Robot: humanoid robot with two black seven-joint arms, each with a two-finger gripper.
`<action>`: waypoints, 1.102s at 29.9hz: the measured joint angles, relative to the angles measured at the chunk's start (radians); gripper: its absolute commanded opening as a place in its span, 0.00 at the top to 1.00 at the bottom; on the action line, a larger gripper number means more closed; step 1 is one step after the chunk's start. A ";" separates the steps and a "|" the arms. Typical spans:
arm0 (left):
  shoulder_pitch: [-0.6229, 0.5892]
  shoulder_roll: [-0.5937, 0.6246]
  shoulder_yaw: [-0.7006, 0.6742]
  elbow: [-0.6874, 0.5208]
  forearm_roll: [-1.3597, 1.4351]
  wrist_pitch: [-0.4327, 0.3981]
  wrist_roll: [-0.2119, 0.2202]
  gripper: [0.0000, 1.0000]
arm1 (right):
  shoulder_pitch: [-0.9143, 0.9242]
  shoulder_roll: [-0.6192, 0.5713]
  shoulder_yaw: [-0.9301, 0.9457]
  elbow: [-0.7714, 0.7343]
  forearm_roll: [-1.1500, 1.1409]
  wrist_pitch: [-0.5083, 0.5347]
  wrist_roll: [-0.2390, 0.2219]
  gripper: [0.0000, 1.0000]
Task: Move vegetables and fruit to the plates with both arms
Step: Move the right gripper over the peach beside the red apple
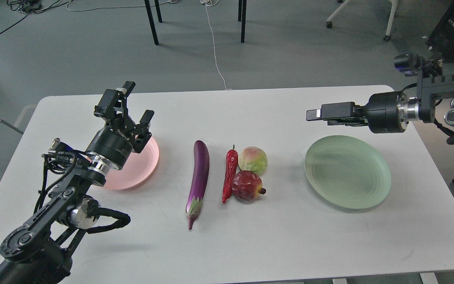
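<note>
Nothing moved yet: eggplant (198,177), chili (229,173), pomegranate (247,185) and round fruit (253,159) lying mid-bench between pink plate (148,165) and green plate (347,170), both bare. Left hand (138,100) spread wide above the pink plate; right hand (321,114), edge-on above the far right, gap untellable. Best to lower left onto the eggplant's middle, across its length, and open right before descending on the pomegranate, clear of the touching chili.

Eggplant (199,177), chili (229,173), two fruits (252,159) lie between empty plates (363,197).

On the table (274,244), one plate (142,167) lies at left and the other plate (347,172) at right. Between them, left to right: eggplant (199,177), chili pepper (229,173), then two fruits, the round fruit (253,159) far, the pomegranate (246,185) near, touching the pepper.
</note>
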 measured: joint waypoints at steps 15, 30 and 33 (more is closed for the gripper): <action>0.016 0.013 -0.003 -0.038 0.001 0.008 -0.004 0.00 | 0.059 0.519 -0.336 -0.269 -0.054 -0.186 0.000 0.02; 0.025 0.022 -0.006 -0.040 0.002 0.008 -0.005 0.00 | -0.044 0.619 -0.342 -0.349 -0.024 -0.203 0.000 0.04; 0.025 0.027 -0.006 -0.040 0.002 0.008 -0.005 0.00 | -0.049 0.623 -0.342 -0.364 -0.024 -0.212 0.000 0.05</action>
